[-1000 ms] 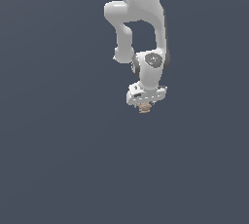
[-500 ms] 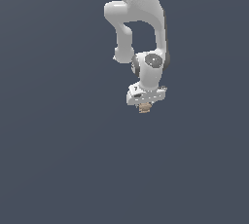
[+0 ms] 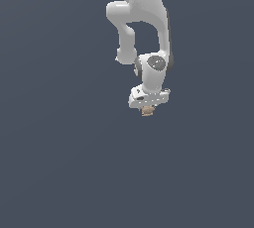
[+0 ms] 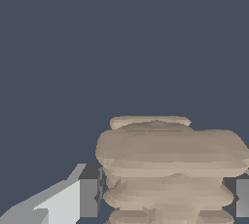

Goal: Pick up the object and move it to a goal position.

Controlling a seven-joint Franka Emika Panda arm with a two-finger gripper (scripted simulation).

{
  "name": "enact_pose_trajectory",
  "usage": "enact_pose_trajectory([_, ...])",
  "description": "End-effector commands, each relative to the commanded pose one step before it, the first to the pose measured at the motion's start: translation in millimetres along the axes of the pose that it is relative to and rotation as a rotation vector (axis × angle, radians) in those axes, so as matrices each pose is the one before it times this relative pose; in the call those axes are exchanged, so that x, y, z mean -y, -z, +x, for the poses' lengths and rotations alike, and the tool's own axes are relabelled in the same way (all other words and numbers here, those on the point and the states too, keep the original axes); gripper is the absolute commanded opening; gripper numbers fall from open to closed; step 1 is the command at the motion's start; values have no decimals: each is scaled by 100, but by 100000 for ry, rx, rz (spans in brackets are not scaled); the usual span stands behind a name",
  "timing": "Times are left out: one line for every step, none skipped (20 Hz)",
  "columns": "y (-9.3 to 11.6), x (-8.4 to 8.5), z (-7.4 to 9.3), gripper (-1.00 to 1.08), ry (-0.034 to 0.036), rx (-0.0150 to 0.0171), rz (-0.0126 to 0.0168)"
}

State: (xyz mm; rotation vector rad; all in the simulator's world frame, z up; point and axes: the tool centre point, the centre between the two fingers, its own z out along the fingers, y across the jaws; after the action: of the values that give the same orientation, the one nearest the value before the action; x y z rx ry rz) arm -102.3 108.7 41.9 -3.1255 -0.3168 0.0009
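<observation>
Two fingers (image 4: 88, 197) of my hand (image 3: 147, 107) clamp the tan banded object (image 3: 147, 112), which sticks out just below it.

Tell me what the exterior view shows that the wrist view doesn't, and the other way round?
Only the exterior view shows the whole white arm reaching down to the gripper, with the tan object as a tiny speck under it. Only the wrist view shows the object up close: lumpy, stacked in bands, with a grey fingertip at one side and another at the opposite side, the jaws closed against it. Both share the object in the gripper and the plain dark blue-grey background.
</observation>
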Motion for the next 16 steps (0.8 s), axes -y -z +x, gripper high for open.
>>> enact_pose_trajectory([71, -361, 621, -100, -85, -58, -17])
enact_pose_trajectory([34, -168, 322, -100, 0, 0, 0])
enact_pose_trajectory([37, -186, 357, -100, 0, 0, 0])
enact_pose_trajectory([41, -204, 392, -100, 0, 0, 0])
enact_pose_trajectory([44, -221, 425, -100, 0, 0, 0])
enact_pose_trajectory([47, -237, 458, -100, 0, 0, 0])
enact_pose_trajectory([50, -253, 490, -100, 0, 0, 0])
enact_pose_trajectory([53, -268, 520, -100, 0, 0, 0])
enact_pose_trajectory([56, -283, 550, -100, 0, 0, 0])
enact_pose_trajectory([59, -296, 578, -100, 0, 0, 0])
enact_pose_trajectory([61, -309, 605, -100, 0, 0, 0])
enact_pose_trajectory([63, -321, 631, -100, 0, 0, 0])
enact_pose_trajectory([65, -330, 650, -100, 0, 0, 0])
enact_pose_trajectory([64, -326, 644, -100, 0, 0, 0])
enact_pose_trajectory([63, -320, 634, -100, 0, 0, 0])
enact_pose_trajectory([61, -313, 624, -100, 0, 0, 0])
